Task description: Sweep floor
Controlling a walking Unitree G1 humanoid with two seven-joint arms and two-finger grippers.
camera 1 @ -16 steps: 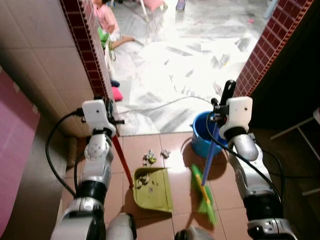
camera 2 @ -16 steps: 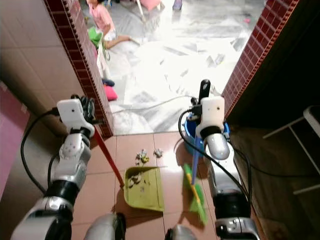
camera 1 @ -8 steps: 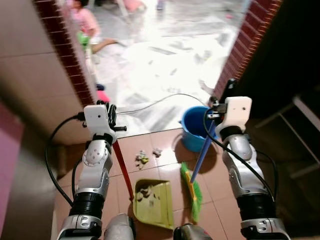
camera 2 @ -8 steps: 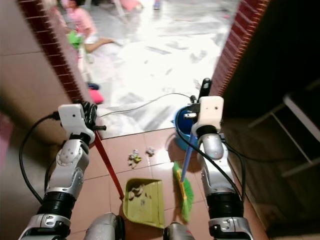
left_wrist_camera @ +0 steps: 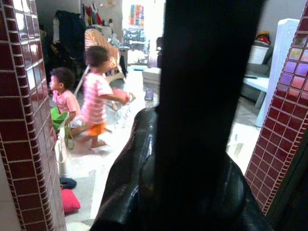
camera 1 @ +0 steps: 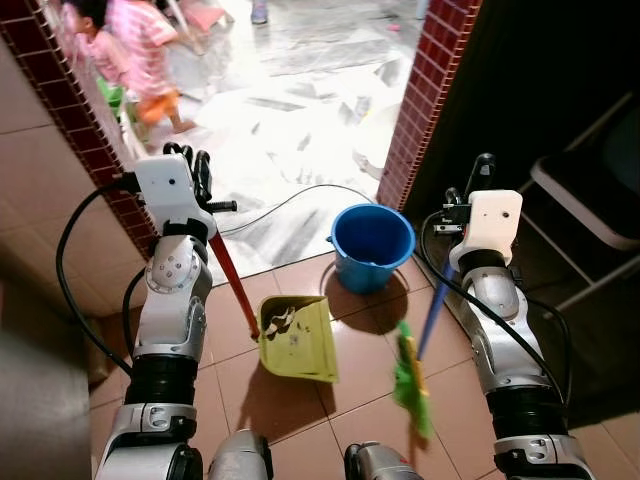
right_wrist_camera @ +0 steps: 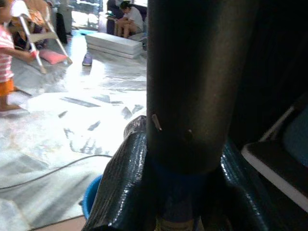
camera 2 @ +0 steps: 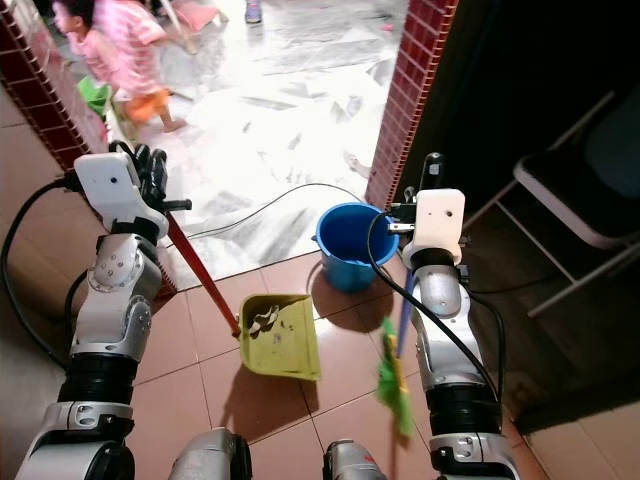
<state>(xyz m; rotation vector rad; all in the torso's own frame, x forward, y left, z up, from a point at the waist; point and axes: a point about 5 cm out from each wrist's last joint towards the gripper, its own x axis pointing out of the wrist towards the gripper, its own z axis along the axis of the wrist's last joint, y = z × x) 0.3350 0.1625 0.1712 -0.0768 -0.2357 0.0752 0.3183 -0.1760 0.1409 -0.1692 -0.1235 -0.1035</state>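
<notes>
Right hand (camera 1: 470, 195) grips blue-handled green-bristled broom (camera 1: 411, 375) beside scoop-shaped dustpan (camera 1: 298, 340).

The dustpan (camera 1: 294, 338) now sits nearer the blue bucket (camera 1: 371, 246); the floor debris is out of sight; the broom (camera 1: 412, 372) swings beneath the right gripper (camera 1: 470, 196).

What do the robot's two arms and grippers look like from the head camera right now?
Both arms are jointed silver metal with black bands. The left arm and right arm each end in a boxy white wrist housing, with a looping black cable alongside. The left gripper and right gripper have long glossy black fingers.
</notes>
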